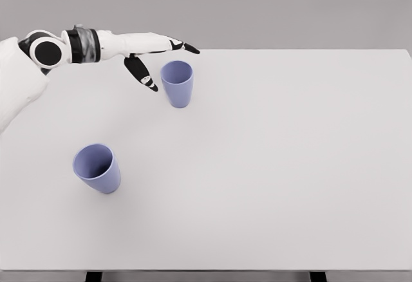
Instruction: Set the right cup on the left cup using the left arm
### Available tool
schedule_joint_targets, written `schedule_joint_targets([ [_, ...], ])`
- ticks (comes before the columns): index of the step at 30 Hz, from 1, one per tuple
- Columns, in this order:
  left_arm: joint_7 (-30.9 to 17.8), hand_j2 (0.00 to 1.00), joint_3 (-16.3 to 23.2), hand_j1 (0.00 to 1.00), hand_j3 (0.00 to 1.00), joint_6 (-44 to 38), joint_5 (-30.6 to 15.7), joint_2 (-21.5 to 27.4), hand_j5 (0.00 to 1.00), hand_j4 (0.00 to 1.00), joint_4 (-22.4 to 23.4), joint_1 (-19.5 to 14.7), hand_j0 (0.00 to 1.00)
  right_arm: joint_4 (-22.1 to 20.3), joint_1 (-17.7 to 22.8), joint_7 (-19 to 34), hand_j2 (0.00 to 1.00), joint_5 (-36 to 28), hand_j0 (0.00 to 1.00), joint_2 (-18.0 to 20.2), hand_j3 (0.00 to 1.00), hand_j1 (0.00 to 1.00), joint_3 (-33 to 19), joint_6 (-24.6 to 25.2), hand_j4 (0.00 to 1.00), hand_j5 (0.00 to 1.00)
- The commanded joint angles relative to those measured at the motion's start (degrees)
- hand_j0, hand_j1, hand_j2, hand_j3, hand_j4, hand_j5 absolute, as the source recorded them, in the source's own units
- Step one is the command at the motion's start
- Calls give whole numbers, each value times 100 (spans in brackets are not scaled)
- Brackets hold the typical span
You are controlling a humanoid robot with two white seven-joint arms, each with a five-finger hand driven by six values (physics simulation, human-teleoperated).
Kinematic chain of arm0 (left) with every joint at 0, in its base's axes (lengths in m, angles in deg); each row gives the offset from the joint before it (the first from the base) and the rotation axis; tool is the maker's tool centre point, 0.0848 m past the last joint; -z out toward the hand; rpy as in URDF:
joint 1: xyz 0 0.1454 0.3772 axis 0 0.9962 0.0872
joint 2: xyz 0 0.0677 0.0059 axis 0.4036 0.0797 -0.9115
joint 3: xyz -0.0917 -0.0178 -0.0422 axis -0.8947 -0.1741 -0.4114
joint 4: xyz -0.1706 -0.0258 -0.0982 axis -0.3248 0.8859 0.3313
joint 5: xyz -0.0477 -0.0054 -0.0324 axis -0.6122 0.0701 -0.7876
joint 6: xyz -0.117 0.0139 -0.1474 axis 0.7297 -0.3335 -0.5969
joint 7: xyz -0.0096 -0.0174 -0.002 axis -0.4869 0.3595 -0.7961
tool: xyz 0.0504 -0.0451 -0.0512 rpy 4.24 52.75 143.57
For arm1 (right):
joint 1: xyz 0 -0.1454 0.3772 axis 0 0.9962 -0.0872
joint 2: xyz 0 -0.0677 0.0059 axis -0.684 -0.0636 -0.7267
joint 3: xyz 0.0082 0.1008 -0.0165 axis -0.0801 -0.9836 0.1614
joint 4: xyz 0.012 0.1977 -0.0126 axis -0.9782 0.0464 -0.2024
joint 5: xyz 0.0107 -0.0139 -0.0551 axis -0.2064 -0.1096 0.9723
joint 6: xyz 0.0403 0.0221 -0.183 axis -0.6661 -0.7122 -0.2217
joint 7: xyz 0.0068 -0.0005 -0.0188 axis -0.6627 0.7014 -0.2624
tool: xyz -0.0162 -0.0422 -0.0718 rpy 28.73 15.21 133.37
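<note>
left robot hand [154,55]: comes in from the upper left, stretched out flat over the far-left part of the bench [290,166]. Fingers extended and spread, thumb hanging down and toward the viewer. Holds nothing.

right cup [176,83]: just beside the robot hand, below the fingertips and to the right of the thumb tip. Small gap to the thumb, no contact visible. Stands upright on the bench, mouth up.

right cup contents: only part of the inner wall shows from this angle; nothing seen inside.

left cup [97,167]: well apart from the robot hand, nearer the viewer and a bit to the left of the wrist. Upright on the bench, mouth up, appears to lean toward the camera because of the viewing angle.

left cup contents: interior open to view down the inner wall, nothing seen in it.

cup to cup: separate, well apart, not stacked; the right cup sits farther away and to the right of the left cup.

left arm: white links with a black joint at the wrist end, lying along the far edge of the bench.
</note>
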Motion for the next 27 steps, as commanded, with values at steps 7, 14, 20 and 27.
schedule_joint_targets([
  [7, 2, 100, -58, 100, 100, -16, 341, -159, 100, 100, 501, -9, 100, 0, 0, 1, 100, 1, 100, 0, 100, 100, 0, -1, 100, 100],
  [14, 2, 100, -111, 100, 100, -16, 596, -475, 100, 100, 500, -18, 100, 0, -9, 1, 100, 1, 100, 0, 100, 100, 0, -1, 100, 100],
  [20, 2, 100, -93, 100, 100, -16, 596, -545, 100, 100, 641, -18, 100, 0, -9, 1, 100, 1, 100, 0, 100, 100, 0, -1, 100, 100],
  [27, 2, 100, -67, 100, 100, -16, 631, -581, 100, 100, 729, -9, 100, 0, 0, 1, 100, 1, 100, 0, 100, 100, 0, -1, 100, 100],
])
